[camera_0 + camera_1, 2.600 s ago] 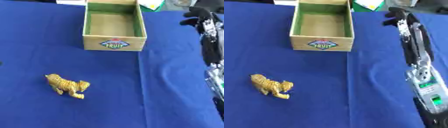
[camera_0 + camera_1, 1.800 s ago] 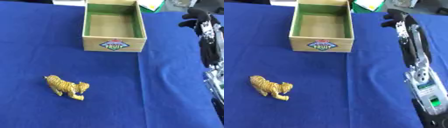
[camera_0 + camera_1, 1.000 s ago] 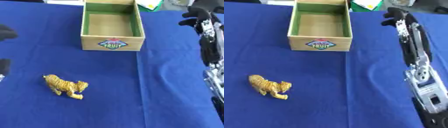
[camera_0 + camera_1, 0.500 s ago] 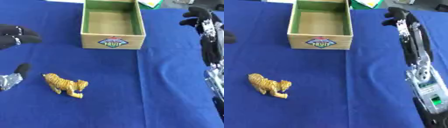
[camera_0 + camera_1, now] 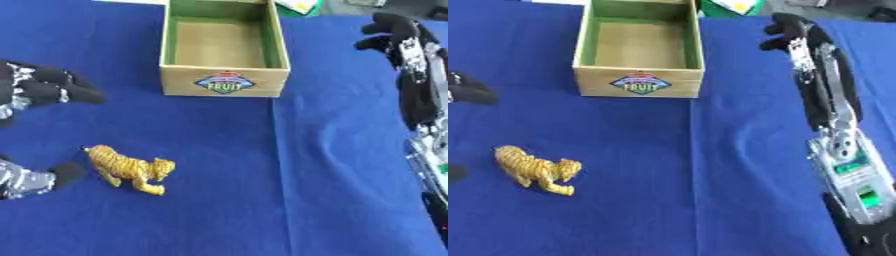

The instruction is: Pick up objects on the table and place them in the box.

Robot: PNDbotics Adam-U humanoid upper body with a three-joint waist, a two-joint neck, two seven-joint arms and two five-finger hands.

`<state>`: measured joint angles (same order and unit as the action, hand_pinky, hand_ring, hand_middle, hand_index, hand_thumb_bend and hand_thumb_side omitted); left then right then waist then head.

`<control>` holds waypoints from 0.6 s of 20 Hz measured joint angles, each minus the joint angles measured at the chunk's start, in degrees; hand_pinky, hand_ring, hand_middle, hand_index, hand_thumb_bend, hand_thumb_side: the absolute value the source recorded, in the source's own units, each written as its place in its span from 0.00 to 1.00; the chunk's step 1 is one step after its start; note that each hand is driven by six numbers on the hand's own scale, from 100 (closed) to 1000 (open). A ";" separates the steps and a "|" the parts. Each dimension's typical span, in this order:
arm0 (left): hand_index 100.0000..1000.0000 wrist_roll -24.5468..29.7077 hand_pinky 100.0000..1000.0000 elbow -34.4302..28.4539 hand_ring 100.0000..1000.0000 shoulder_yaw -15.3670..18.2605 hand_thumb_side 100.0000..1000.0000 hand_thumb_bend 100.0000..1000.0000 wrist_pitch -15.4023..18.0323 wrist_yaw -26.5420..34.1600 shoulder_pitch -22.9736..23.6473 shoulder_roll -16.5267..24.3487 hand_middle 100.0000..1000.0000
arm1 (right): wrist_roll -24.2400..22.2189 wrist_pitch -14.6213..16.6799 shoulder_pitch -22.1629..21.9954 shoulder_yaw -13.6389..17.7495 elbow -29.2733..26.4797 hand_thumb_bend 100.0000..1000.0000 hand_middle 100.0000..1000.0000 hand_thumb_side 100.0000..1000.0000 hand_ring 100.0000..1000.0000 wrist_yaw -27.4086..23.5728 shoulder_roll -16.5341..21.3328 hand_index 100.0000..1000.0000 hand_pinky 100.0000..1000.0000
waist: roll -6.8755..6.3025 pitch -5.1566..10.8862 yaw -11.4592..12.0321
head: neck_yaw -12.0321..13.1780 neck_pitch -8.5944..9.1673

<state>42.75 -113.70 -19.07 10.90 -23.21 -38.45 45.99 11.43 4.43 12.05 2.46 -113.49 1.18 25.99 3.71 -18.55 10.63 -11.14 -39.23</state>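
Observation:
A yellow striped toy tiger point(image 5: 129, 167) stands on the blue cloth at the lower left. My left hand point(image 5: 39, 92) has come in from the left edge, open, its fingers spread above the tiger and its thumb point(image 5: 63, 173) low beside the tiger's tail, apart from the toy. The wooden box point(image 5: 225, 83) with green inner walls and a fruit label sits at the top centre and looks empty. My right hand point(image 5: 791, 30) hangs at the upper right beside the box, fingers curled, holding nothing.
My right forearm point(image 5: 846, 165), silver and black, runs down the right side. A white and green object point(image 5: 299, 5) lies behind the box at the far edge. Blue cloth point(image 5: 262, 200) covers the whole table.
My left hand has entered from the left edge and moved right toward the tiger, fingers spread. The tiger, box and right arm have stayed put.

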 measured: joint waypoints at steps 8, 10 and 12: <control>0.97 8.63 0.59 0.09 0.74 -1.75 0.80 0.39 -5.76 4.04 -1.95 -2.18 0.79 | -0.15 -0.15 -0.32 -0.01 0.00 0.00 0.65 0.89 0.62 -0.01 -0.08 0.80 0.81 | -0.04 0.05 -0.02 | -0.05 0.01; 0.96 9.02 0.59 0.65 0.75 -2.31 0.77 0.40 -7.12 3.45 -2.49 -2.96 0.79 | -0.17 -0.16 -0.47 -0.02 0.00 0.00 0.65 0.89 0.62 -0.01 -0.18 0.80 0.81 | -0.07 0.15 -0.06 | -0.05 0.01; 0.93 9.16 0.62 1.81 0.77 -2.86 0.72 0.42 -8.24 2.48 -2.91 -3.78 0.78 | -0.23 -0.16 -0.48 -0.02 0.00 0.00 0.64 0.88 0.62 -0.01 -0.26 0.80 0.81 | -0.09 0.18 -0.10 | -0.06 0.01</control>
<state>51.91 -111.89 -21.92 2.66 -20.72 -41.36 42.21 11.20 4.28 11.56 2.44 -113.49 1.18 25.73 3.62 -18.36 10.53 -11.20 -39.22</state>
